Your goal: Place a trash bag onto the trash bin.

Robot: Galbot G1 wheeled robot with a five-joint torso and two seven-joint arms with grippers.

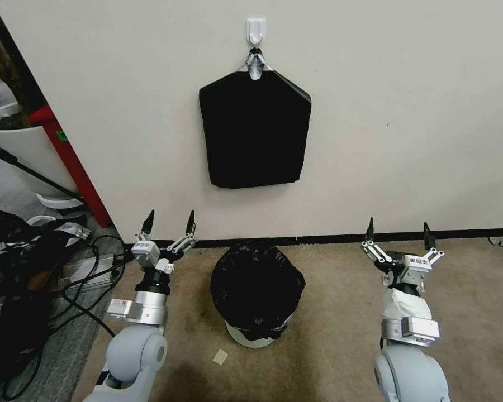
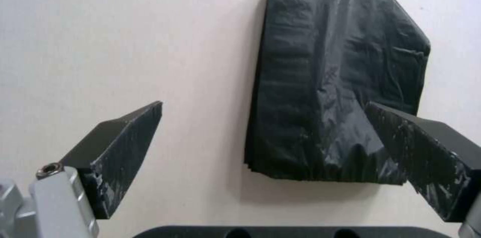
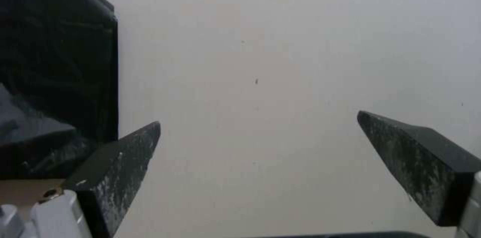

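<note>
Beige carpet (image 1: pixel 330 312) runs up to a plain off-white wall (image 1: pixel 408 111) with a dark baseboard. Well above the carpet, the left gripper (image 1: pixel 169 222) points at the wall with its two black fingertips spread wide and nothing between them; a small label on its body carries writing too small to read. Just to its right, between the two arms, stands the trash bin (image 1: pixel 251 336), a cream-white bucket whose lower wall shows beneath the trash bag (image 1: pixel 257 287). The glossy, crinkled black bag already lines the bin, its edge folded over the rim and hanging down the outside. Farther right, beyond the bin, the right gripper (image 1: pixel 397 229) sits at about the same height, also spread open and empty, with a similar unreadable label. Above the bin, higher than both grippers, a flat black five-sided pack (image 1: pixel 255 131) hangs from a silver clip (image 1: pixel 255 68) on a white wall hook (image 1: pixel 256 29). Left of the left gripper, black cables (image 1: pixel 89 268) lie tangled on the floor.
</note>
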